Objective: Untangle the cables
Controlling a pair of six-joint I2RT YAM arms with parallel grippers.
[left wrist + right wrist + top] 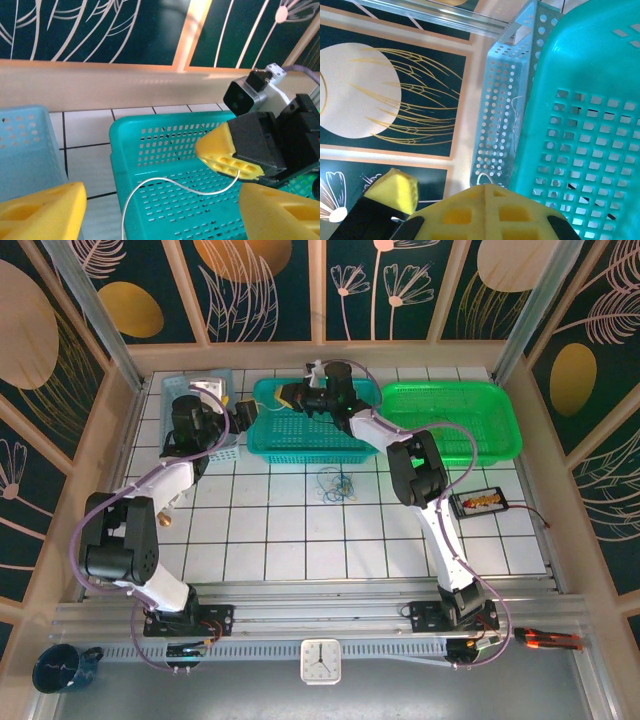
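Yellow fingers of your left tool (160, 215) stand wide apart, released, over the teal basket (150, 125). Your right tool (227, 155) is clenched on the whitish cable (160, 179), and it droops limp and light. The tangle (336, 485) lies on the worktop (280, 530). Pinch close beside the knot, since thin cord will likely slip.

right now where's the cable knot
In the top view the cable knot lies on the white tiles just below the teal basket, left of the right arm.
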